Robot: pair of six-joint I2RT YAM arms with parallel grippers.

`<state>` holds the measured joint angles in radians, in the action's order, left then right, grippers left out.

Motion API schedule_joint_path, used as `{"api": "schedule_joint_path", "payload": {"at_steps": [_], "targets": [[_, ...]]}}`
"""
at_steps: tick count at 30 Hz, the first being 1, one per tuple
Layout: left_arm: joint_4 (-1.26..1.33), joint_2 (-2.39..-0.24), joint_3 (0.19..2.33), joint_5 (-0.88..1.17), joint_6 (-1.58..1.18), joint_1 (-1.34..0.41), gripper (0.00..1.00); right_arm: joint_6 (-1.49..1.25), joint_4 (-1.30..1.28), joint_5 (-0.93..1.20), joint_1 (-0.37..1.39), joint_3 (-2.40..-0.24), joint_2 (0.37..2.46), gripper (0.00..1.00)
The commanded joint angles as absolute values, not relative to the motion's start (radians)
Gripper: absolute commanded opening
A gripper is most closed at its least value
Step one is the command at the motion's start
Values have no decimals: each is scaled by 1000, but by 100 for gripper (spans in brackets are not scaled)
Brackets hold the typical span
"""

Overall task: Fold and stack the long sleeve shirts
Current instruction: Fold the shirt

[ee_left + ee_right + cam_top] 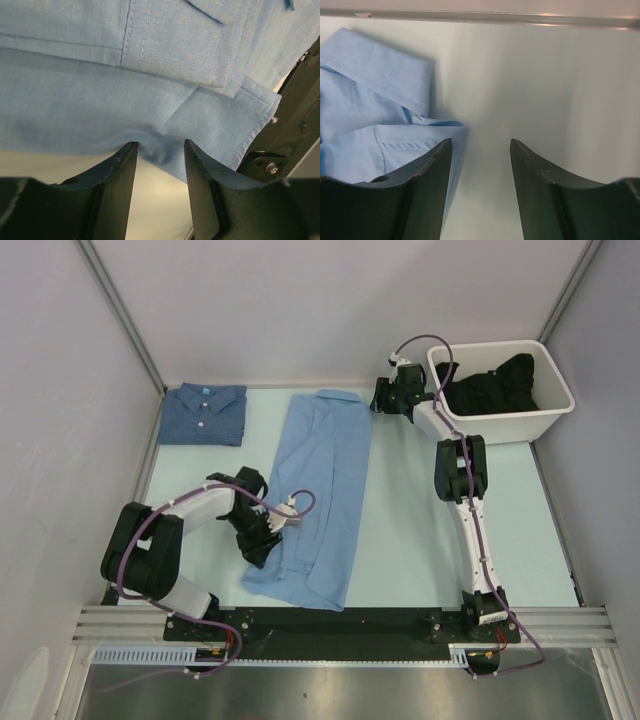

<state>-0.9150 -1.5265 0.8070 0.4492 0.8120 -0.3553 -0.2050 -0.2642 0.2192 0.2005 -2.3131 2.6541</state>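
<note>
Jaws of your left gripper stand partly open, tips touching the left edge of the light-blue shirt, spread mid-table. Your right gripper gapes empty beside its collar. Denim shirt lies folded far-left.

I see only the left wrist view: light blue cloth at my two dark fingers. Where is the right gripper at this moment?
Observer: The right gripper is at the far right corner of the light blue shirt, by its collar.
Operator: Does it hold cloth?
Observer: No, its jaws stand open, nothing between them.
Operator: And the other shirt?
Observer: The denim shirt lies folded in the far left corner of the table.
</note>
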Motion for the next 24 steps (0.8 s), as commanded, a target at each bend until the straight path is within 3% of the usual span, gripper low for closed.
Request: {"api": "schedule_joint_path", "payload": {"at_steps": [1,7,11,16,24], "targets": [[-900,-1551,795,457,808,-342,49,-61,-242,132,204,-2350,2637,60],[-902,-1523,834,501,789,-302,50,-12,-205,331,204,-2303,2530,64],[-896,-1459,887,590,756,-246,53,23,-331,515,215,-2202,2378,67],[-873,-1405,914,682,701,-199,57,57,-475,668,270,-1988,2243,62],[-755,-1445,885,701,556,-132,59,109,-583,726,340,-1726,2181,54]]}}
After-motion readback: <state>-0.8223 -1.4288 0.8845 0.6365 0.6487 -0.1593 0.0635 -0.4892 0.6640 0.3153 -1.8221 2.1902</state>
